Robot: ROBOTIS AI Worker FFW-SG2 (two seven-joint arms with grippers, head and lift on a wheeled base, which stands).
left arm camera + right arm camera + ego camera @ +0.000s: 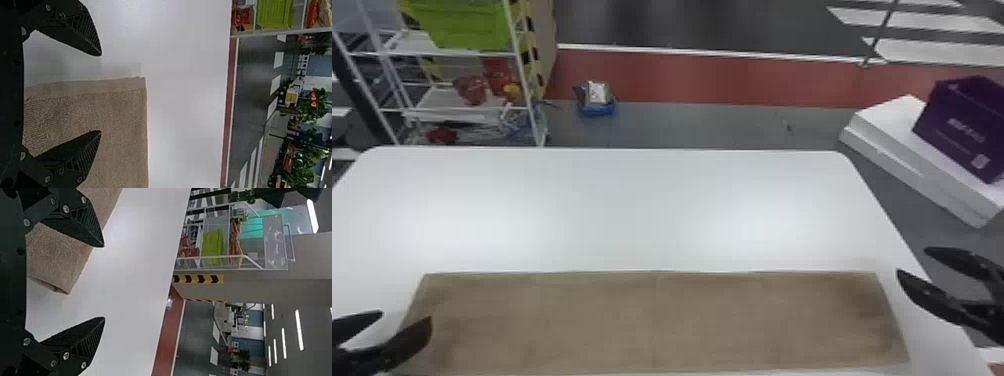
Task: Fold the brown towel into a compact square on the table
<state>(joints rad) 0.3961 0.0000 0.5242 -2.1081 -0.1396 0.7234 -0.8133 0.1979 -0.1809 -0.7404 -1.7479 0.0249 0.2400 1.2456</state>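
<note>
The brown towel (652, 320) lies flat as a long, wide rectangle along the table's near side. My left gripper (407, 320) is open at the towel's left end, and my right gripper (912, 260) is open just beyond its right end, over the table's right edge. In the left wrist view, the towel (121, 129) has a hemmed edge and a corner near the open left gripper (101, 93), one finger over the cloth, the other over bare table. In the right wrist view, a towel corner (62, 266) shows between the fingers of the open right gripper (104, 282), touching neither visibly.
The white table (632, 210) extends beyond the towel to its far edge. Behind it on the left stands a white shelf rack (457, 112) with a green bin (467, 25). A purple box (964, 125) rests on white boards (907, 150) to the right.
</note>
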